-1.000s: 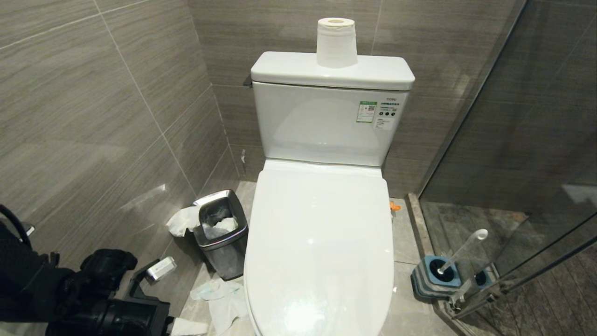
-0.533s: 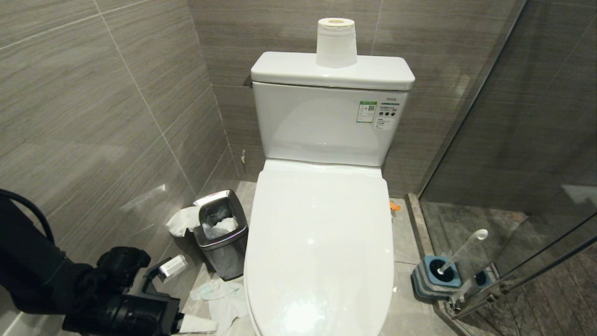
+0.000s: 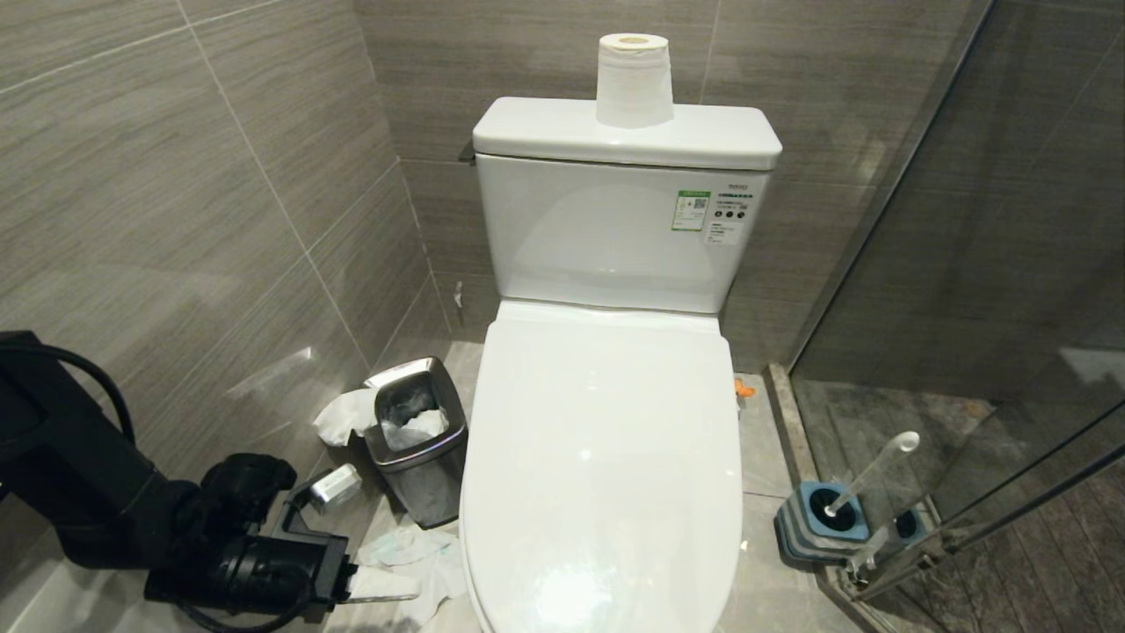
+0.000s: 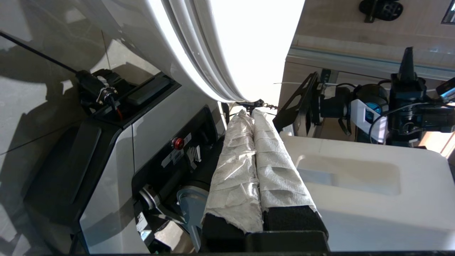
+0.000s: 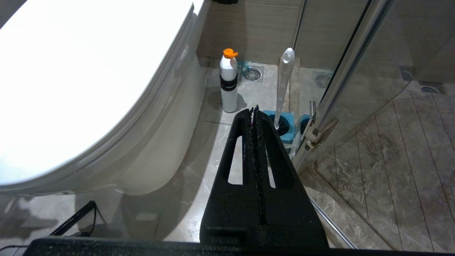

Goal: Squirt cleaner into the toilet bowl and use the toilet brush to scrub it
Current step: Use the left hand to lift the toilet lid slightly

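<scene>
My left gripper (image 3: 387,593) sits low at the front left corner of the toilet (image 3: 606,457), its paper-wrapped fingers (image 4: 249,170) pressed together with nothing between them. In the left wrist view the tips point at the underside edge of the toilet's stacked lid and seat, close to it; whether they touch I cannot tell. The lid is down, so the bowl is covered. Just past this gripper, towards the wall, stands a small steel bin (image 3: 420,440) stuffed with paper, and crumpled tissues (image 3: 413,558) lie on the floor (image 3: 765,563) right beside my fingers.

My right gripper (image 5: 255,113) does not show in the head view; its own camera shows the two black fingers closed flat against each other, empty, pointing down and forward at the floor on the toilet's right side. Straight ahead of those fingertips the toilet brush (image 5: 284,85) stands in its blue-topped holder (image 5: 284,124), white handle leaning up, against the glass shower door (image 5: 341,81). A little to the toilet's side of the brush stands a white bottle (image 5: 228,83) with an orange cap and a black band, close to the toilet's base. Both are apart from my gripper.

Far ahead of both grippers, a roll of toilet paper (image 3: 634,79) stands upright on the tank lid.
</scene>
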{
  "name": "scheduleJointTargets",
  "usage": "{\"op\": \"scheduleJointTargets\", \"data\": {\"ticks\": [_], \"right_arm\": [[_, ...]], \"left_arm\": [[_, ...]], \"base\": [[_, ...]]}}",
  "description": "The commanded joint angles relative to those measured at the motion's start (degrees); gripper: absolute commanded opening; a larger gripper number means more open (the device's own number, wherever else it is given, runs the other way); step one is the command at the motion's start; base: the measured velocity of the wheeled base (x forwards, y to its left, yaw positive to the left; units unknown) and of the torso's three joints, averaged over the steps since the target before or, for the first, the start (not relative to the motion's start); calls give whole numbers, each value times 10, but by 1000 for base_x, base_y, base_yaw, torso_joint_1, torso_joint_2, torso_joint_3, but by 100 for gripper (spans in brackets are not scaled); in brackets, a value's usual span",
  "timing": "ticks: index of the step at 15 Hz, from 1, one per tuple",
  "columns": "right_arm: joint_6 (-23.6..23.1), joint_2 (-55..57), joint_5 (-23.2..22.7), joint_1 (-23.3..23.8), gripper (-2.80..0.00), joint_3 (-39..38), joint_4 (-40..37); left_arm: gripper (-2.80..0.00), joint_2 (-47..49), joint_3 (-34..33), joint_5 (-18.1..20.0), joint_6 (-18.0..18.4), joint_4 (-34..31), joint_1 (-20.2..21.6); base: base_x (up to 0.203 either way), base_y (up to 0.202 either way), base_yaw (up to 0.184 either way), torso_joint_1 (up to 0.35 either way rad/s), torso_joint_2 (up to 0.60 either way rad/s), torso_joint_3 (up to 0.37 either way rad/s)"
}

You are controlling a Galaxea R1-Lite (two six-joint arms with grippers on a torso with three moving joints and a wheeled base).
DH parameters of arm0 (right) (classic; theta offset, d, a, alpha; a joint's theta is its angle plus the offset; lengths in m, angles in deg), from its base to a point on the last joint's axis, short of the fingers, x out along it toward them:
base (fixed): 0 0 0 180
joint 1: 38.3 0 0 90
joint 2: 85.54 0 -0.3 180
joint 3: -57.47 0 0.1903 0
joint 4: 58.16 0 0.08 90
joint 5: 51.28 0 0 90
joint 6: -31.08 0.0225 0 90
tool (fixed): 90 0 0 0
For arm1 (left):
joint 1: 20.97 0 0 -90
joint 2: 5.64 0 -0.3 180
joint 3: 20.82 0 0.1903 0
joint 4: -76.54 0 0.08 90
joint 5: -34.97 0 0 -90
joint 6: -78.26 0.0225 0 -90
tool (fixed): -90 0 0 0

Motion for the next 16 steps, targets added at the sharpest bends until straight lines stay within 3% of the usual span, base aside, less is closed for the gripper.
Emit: {"op": "scheduleJointTargets", "data": {"ticks": [1,7,16], "right_arm": [[0,0,0,0,-280,0,0],[0,-1,0,0,-280,0,0],[0,0,0,0,-280,0,0]], "left_arm": [[-280,6,2,6,1,0,5],[-280,-1,-4,58,0,-4,13],[-280,-5,-22,54,0,-5,13]], "base": [[0,0,0,0,0,0],[0,0,0,0,0,0],[0,0,0,0,0,0]]}}
